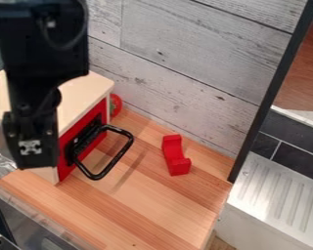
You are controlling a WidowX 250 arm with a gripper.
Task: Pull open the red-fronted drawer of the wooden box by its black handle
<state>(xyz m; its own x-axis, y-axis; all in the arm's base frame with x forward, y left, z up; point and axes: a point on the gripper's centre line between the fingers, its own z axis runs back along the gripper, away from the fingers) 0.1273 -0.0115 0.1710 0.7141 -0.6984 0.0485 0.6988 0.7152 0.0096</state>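
Note:
The black gripper [32, 139] hangs at the left, in front of a small wooden toy box [78, 95] with a red front. A large black loop handle [121, 152] sticks out from the box's front, to the right of the gripper. On the wooden counter [152, 202], right of the handle, lies a red curved block [175, 155], apart from the gripper. Part of a round red object [115, 104] shows behind the box, near the wall. The arm covers part of the box.
Grey wood-plank panels [179, 58] stand behind the counter, ending at a dark upright edge [271, 95] on the right. Beyond it is a white ridged drainboard [277, 195]. A clear, shiny edge [38, 210] runs along the counter's front left.

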